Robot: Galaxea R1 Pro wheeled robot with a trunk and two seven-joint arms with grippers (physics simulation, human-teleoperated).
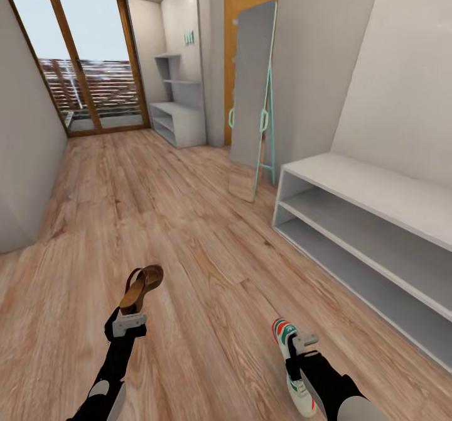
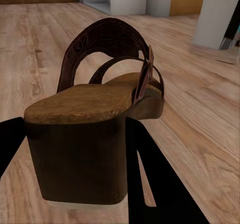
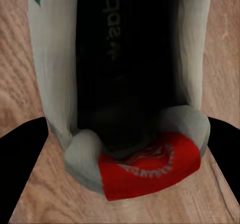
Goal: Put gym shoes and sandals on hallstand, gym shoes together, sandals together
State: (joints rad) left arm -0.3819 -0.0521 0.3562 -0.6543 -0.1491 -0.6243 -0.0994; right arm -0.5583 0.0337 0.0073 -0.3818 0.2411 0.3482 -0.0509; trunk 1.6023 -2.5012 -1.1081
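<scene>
**Tools loaded, rack lies to the right**

Left tool [image 1: 129, 322] is pinched on a brown sandal [image 1: 142, 288] at its heel block, the sandal held clear of the corridor floor [image 1: 188, 220] with its long axis pointing forward and upward. In the left wrist view the dark fingers [image 2: 150, 184] are seen flanking the heel of the sandal [image 2: 100, 129]. Right tool [image 1: 300, 344] is closed on a gym shoe [image 1: 290, 353], gripped at the heel; the shoe's long axis runs roughly fore and aft, toe away from the robot. The hallstand [image 1: 376, 213] stands ahead on the right, its two open shelves facing the corridor. It is judged that the right arm is nearer the rack, so the gym shoe is better placed first.
</scene>
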